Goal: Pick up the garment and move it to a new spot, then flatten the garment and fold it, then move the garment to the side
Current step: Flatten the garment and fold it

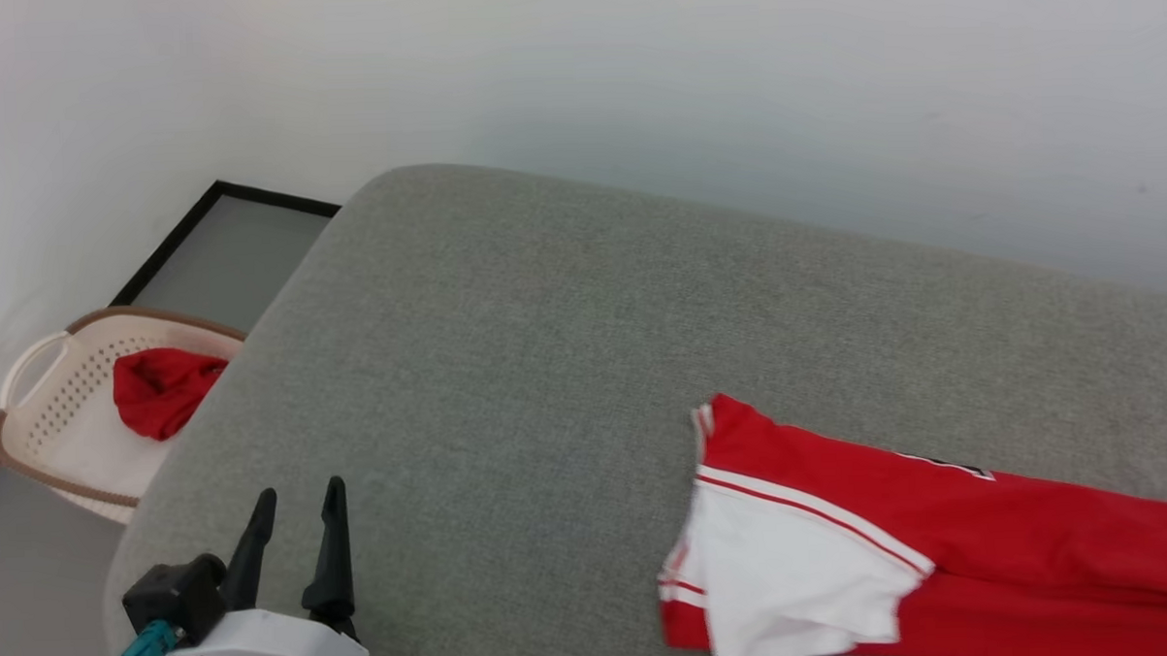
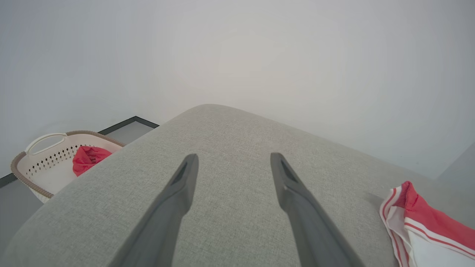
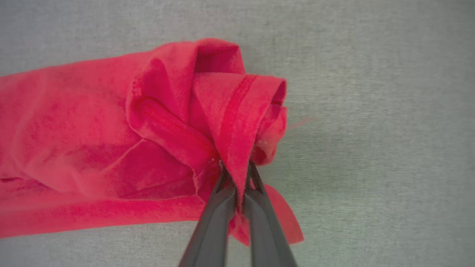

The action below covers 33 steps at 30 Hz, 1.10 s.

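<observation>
The garment [image 1: 940, 539], red with a white striped sleeve, lies stretched across the grey cushion at the lower right of the head view; its sleeve end [image 2: 419, 222] shows at the right edge of the left wrist view. In the right wrist view my right gripper [image 3: 237, 174] is shut on a bunched red hem of the garment [image 3: 148, 148], with the cloth lifted in folds around the fingertips. My left gripper [image 1: 294, 518] stands open over bare cushion at the lower left, its two fingers [image 2: 174, 200] wide apart and holding nothing.
The grey cushioned surface [image 1: 545, 349] has much bare room in its middle and left. Beyond its left edge a cream laundry basket [image 1: 48, 434] sits on the floor holding a small plain red cloth [image 1: 163, 389]. A white wall runs behind.
</observation>
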Motion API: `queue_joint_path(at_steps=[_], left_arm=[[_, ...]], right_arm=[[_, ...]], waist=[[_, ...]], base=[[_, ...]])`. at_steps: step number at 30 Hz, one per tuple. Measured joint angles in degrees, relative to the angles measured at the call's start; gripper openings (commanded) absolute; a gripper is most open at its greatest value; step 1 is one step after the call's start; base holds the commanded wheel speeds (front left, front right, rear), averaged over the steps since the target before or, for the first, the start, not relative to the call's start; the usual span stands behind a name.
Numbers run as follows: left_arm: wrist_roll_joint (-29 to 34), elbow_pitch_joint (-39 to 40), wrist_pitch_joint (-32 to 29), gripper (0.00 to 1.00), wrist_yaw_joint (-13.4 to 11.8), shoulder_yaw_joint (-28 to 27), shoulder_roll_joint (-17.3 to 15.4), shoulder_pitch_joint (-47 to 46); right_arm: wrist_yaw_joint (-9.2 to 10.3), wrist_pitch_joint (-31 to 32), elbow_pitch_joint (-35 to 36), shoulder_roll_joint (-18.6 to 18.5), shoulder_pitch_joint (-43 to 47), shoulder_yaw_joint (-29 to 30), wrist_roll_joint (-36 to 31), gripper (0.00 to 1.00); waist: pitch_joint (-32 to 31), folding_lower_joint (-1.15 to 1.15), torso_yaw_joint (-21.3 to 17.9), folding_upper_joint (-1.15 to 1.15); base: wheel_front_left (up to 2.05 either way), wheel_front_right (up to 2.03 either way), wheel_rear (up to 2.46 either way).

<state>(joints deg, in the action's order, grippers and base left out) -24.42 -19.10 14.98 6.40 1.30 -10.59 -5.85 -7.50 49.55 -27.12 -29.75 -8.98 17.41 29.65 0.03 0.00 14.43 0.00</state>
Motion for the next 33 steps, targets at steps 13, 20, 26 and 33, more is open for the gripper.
queue_joint_path(at_steps=[13,20,26,33], left_arm=[[1.22,-1.09,0.01,1.00,0.76,-2.34,0.89,1.03],[0.77,-1.69,0.01,1.00,0.93,-2.60,1.27,1.16],[-0.22,-2.43,0.01,1.00,0.99,-0.67,1.68,0.15],[-1.45,-3.70,0.01,1.00,0.99,2.57,2.47,-2.58]], right_arm=[[0.01,4.22,6.88,-0.29,-2.49,0.35,5.46,0.00],[0.01,10.72,21.59,5.79,-1.85,-4.49,11.55,0.00],[0.01,12.78,27.95,10.50,-1.88,-9.14,12.25,0.00],[0.01,12.84,27.39,15.49,-2.50,-14.84,11.38,0.00]], waist=[[-1.59,0.00,-3.04,0.00],[-2.69,0.00,-4.01,0.00],[-2.87,0.00,-2.61,0.00],[-2.72,0.00,0.69,0.00]], base=[[0.00,0.00,0.00],[0.00,0.00,0.00],[0.00,0.00,0.00],[0.00,0.00,0.00]])
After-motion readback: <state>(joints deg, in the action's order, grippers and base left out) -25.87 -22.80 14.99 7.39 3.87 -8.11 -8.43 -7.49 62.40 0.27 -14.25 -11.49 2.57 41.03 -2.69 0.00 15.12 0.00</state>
